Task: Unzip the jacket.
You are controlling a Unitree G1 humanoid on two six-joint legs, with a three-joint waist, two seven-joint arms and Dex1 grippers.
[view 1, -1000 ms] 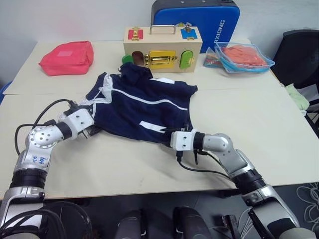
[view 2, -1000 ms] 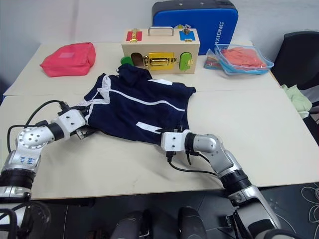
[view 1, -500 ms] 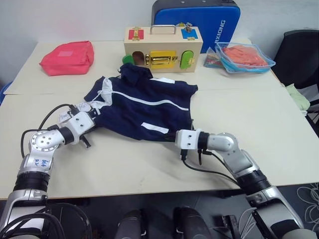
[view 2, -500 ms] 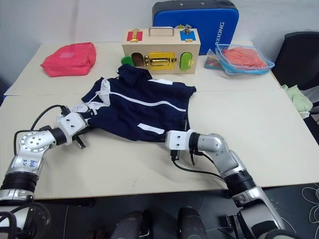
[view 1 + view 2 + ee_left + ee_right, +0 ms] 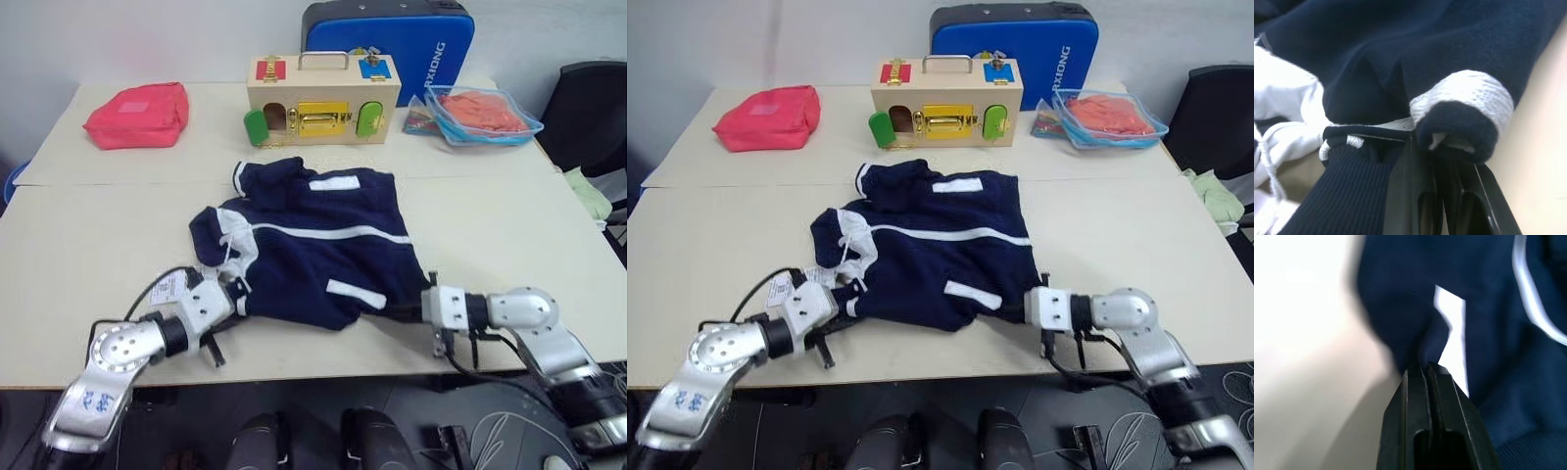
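We see the jacket spread on the surface, between the two arms. Our left pincer pinches its white-trimmed near-left edge (a rolled hem), while our right pincer is pressed together on fabric at the near-right corner.

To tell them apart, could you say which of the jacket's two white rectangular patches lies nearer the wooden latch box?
The patch on the jacket just below the wooden latch box; the other patch sits by the near hem.
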